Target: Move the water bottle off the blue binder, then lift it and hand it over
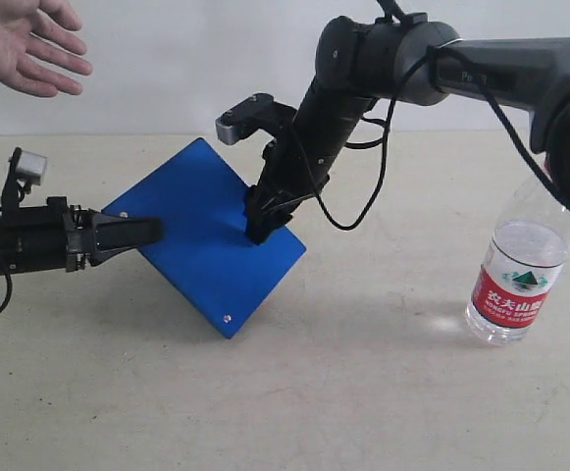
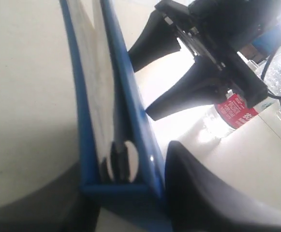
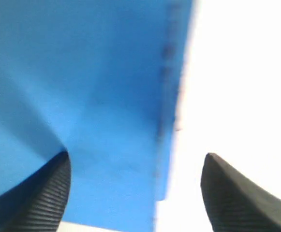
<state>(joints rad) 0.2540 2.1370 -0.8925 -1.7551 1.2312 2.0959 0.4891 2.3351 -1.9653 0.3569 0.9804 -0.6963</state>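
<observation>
The blue binder (image 1: pixel 206 235) is tilted up off the table, and my left gripper (image 1: pixel 142 234) is shut on its left corner. In the left wrist view the binder's (image 2: pixel 130 111) open edge runs between the fingers of my left gripper (image 2: pixel 135 179). My right gripper (image 1: pixel 263 228) hangs open at the binder's right edge, one finger over the cover (image 3: pixel 82 72) and one past the edge, holding nothing (image 3: pixel 135 164). The water bottle (image 1: pixel 520 275), with a red-and-white label, stands upright on the table far right, off the binder. It also shows behind the right gripper (image 2: pixel 139 84) as a bright bottle (image 2: pixel 232 113).
A person's open hand (image 1: pixel 25 44) is held out at the top left. The beige table (image 1: pixel 363 392) stretches in front of the binder, with the binder's shadow under it. The right arm (image 1: pixel 441 59) reaches in from the upper right.
</observation>
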